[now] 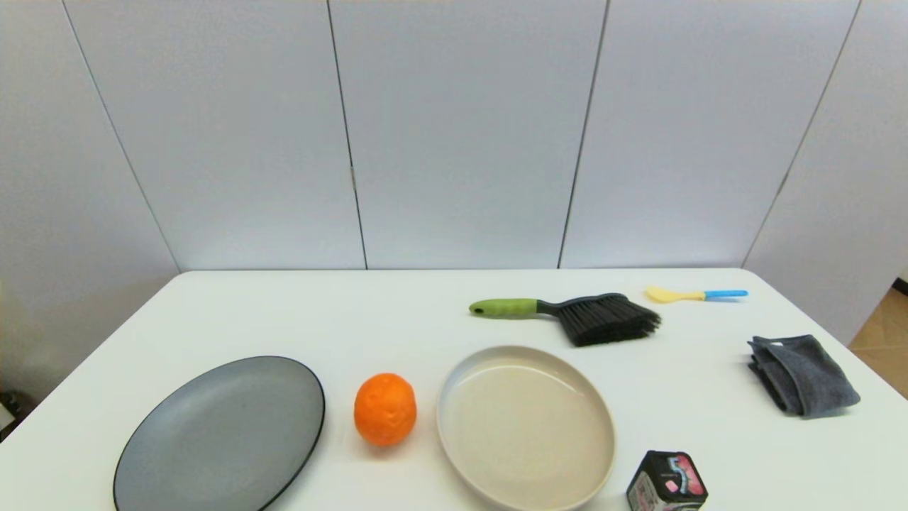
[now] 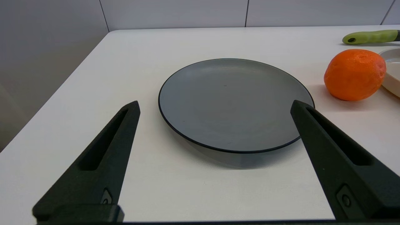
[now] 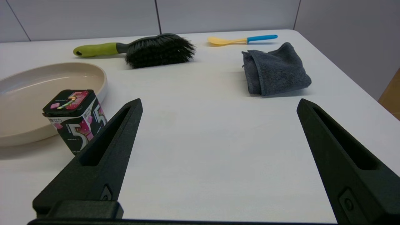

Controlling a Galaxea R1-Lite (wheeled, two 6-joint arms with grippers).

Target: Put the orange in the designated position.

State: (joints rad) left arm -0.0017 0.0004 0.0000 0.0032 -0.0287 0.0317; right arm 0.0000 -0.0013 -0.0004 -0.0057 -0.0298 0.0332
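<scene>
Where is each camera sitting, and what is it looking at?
Head view: up on the robot's head, looking down at the table; no arm shows.
Left wrist view: behind the open left end effector, facing the grey plate and the orange.
Right wrist view: behind the open right end effector, facing the cloth and brush.
Both wrist views share the beige dish.

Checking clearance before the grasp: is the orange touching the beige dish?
Apart. In the head view a strip of white table shows between the orange and the rim of the beige dish. Left wrist view overlaps them, so it settles nothing.
</scene>
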